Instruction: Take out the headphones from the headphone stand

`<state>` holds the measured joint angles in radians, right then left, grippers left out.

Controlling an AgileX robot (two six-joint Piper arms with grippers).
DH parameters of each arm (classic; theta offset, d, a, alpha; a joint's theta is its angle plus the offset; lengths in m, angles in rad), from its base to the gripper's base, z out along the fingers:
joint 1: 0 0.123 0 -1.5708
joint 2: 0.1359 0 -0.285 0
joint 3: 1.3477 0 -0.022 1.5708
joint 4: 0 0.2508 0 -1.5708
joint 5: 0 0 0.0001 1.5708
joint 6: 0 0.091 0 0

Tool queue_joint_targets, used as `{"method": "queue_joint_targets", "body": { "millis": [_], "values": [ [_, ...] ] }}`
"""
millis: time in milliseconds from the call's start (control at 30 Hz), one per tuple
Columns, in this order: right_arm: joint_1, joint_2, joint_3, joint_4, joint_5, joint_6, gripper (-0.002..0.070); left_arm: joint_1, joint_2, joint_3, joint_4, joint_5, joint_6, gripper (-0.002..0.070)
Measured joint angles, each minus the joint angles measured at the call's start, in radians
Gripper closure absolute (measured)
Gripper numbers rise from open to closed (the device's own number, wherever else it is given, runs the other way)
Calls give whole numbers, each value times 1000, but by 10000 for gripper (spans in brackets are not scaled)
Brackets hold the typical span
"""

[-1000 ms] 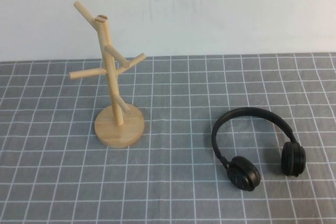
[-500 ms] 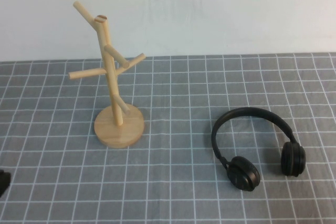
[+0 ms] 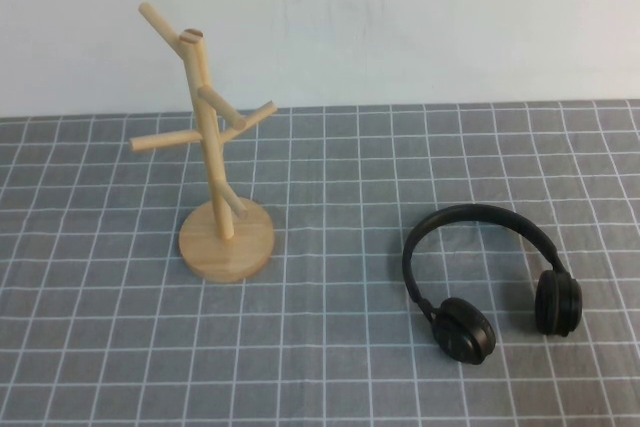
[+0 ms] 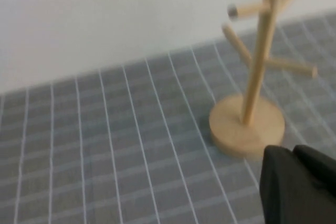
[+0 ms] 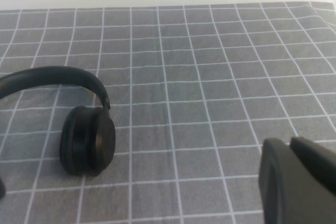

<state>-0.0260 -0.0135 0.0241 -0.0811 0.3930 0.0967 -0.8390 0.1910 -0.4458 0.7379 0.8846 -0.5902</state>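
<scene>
a: what is changed from half a second ago?

b: in the high view a dark tip was seen at the lower left edge; it is now gone. nothing else is moved. the headphones (image 3: pixel 487 282) are laid flat on the surface (image 3: pixel 330 347) at lower right, well apart from the headphone stand (image 3: pixel 212 147) at left of centre, and no peg is touched by them.

a: and for the task?

b: it is judged to be not done yet; the tip's going reads as the left arm being lowered.

a: the hands?

b: neither is seen from above. the left hand (image 4: pixel 300 184) is shown in its wrist view, at the lower right of that frame near the stand's base, fully closed and empty. the right hand (image 5: pixel 299 179) is shown low at the right of its own view, beside one ear cup (image 5: pixel 87 140); it is fully closed too.

a: materials?

b: matte black plastic, a thin curved band, two round padded cups. pale smooth wood, a slanted pole, short pegs, a round disc foot. a grey cloth gridded with white lines is spread underneath.
</scene>
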Motion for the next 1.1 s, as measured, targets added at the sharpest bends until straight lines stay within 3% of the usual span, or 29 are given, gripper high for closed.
{"method": "queue_joint_targets", "body": {
  "millis": [133, 333, 433, 633, 867, 1100],
  "values": [
    [0, 0, 0, 0, 0, 0, 684, 179, -133, 2, -98, -141, 148, 678],
    [0, 0, 0, 0, 0, 0, 685, 433, -206, 103, -419, -342, 488, 678],
    [0, 0, 0, 0, 0, 0, 685, 528, -206, 227, -547, -439, 558, 678],
    [0, 0, 0, 0, 0, 0, 685, 610, -206, 460, -694, -530, 579, 678],
    [0, 0, 0, 0, 0, 0, 685, 683, -206, 464, -748, -511, 564, 678],
    [0, 0, 0, 0, 0, 0, 685, 805, -206, 464, -753, -511, 516, 678]
  ]
}}
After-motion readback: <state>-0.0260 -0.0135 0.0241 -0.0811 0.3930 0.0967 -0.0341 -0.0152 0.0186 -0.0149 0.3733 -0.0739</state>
